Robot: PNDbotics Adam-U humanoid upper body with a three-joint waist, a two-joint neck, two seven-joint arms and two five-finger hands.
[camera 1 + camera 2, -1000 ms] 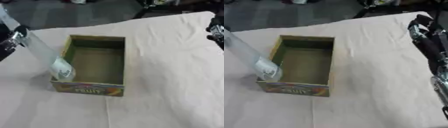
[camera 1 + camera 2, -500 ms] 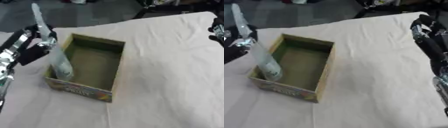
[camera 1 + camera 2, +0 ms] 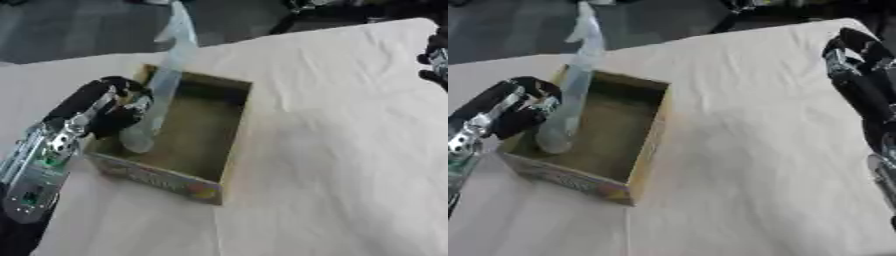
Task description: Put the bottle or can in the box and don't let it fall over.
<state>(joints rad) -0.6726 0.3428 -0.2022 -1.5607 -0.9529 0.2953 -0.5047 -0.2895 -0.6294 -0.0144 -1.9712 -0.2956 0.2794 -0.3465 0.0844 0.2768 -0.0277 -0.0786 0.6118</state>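
Bottle [image 3: 162, 90], beside the left hand [image 3: 109, 107] at centre left, leans inside the box [image 3: 223, 150]; leaving it tilted could topple it.

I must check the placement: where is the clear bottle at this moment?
In the left eye view, the bottle stands tilted inside the box, at its left wall, with the left hand just beside it.

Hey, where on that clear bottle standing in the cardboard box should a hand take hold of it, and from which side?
Probably low on its body, from the left. The bottle is tall, thin and tilted, its base inside the box by the left wall. The left hand is already beside that lower part; the right hand is far off.
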